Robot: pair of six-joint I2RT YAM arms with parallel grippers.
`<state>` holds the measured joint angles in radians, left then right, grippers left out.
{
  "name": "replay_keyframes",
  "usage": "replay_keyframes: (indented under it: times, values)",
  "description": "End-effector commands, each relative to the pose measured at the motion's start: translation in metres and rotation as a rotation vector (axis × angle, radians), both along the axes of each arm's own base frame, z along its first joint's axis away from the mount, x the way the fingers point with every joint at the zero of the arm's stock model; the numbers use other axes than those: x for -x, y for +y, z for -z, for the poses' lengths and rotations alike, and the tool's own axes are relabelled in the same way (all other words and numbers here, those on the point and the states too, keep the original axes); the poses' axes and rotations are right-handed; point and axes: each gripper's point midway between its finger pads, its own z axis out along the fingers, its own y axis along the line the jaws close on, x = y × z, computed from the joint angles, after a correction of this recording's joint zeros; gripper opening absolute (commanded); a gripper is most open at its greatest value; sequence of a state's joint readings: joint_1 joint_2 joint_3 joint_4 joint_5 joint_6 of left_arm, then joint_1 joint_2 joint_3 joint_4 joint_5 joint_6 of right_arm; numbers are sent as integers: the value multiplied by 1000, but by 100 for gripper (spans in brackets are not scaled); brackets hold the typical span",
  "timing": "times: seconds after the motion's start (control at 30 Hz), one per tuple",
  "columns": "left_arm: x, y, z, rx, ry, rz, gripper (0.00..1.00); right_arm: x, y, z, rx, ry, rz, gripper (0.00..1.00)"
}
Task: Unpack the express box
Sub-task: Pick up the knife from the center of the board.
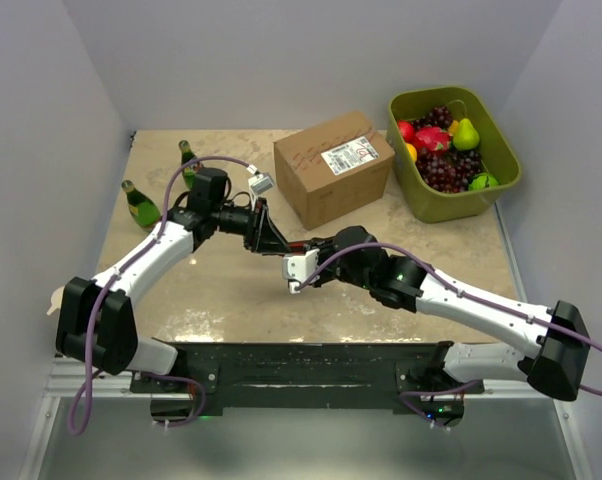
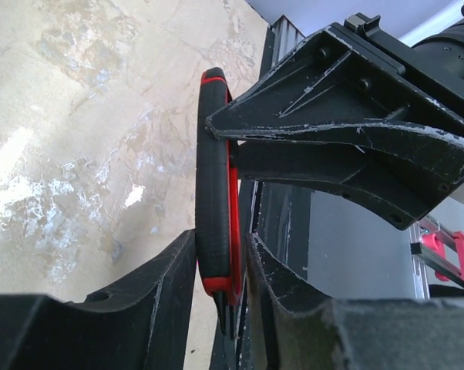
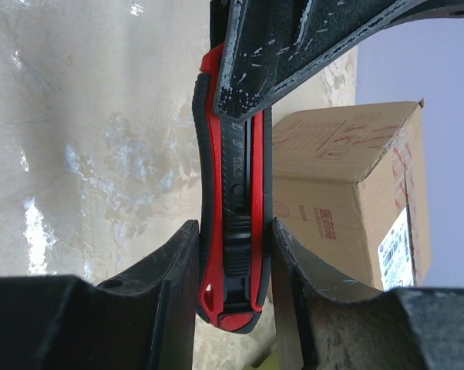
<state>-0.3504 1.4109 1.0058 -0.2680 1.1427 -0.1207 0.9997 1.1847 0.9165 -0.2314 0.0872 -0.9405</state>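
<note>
The express box (image 1: 333,167), a brown carton with a white label on top, stands closed at the back middle of the table; it also shows in the right wrist view (image 3: 348,193). A red and black utility knife (image 1: 294,246) hangs above the table in front of the box, held at both ends. My left gripper (image 1: 272,239) is shut on one end of the knife (image 2: 215,231). My right gripper (image 1: 303,262) is shut on the other end, the end with the slider (image 3: 233,231). In each wrist view the other arm's fingers clamp the knife's far end.
Two green bottles (image 1: 141,206) (image 1: 188,163) stand at the back left. An olive-green tub (image 1: 436,208) of fruit stands right of the box. White walls close in the table on three sides.
</note>
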Motion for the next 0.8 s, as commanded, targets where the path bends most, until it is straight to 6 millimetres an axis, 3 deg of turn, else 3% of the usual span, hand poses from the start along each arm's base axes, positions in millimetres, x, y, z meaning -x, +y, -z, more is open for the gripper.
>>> replay_keyframes:
  times: [0.0, 0.17, 0.27, 0.47, 0.53, 0.57, 0.6, 0.63, 0.67, 0.73, 0.77]
  values:
    - [7, -4, -6, 36, -12, 50, 33, -9, 16, -38, -96, -80, 5, 0]
    - [9, -4, -2, 28, -5, 67, 24, -12, 17, -42, -88, -124, -2, 0]
    - [8, -4, -1, 18, -13, 61, 0, -12, 19, -45, -88, -147, -18, 0]
    - [13, -3, -3, 13, -59, 74, 0, -15, 24, -53, -88, -146, -15, 0]
    - [13, -3, -7, 14, -90, 69, 0, -4, 27, -43, -54, -67, -63, 16]
    - [14, -2, -12, 21, -109, 69, 0, 1, 32, -54, -91, -18, -70, 30]
    - [15, -2, -14, 23, -124, 71, 0, 5, 34, -53, -87, 27, -76, 55]
    - [16, -1, -17, 22, -131, 68, 0, 18, 32, -44, -58, 112, -105, 64]
    - [16, 0, -17, 17, -161, 69, 0, 24, 36, -65, -114, 162, -119, 71]
    - [16, 2, -18, 7, -198, 60, 0, 27, 21, -74, -126, 261, -104, 77]
    - [15, 3, -16, -1, -207, 54, 0, 37, 25, -99, -222, 336, -149, 80]
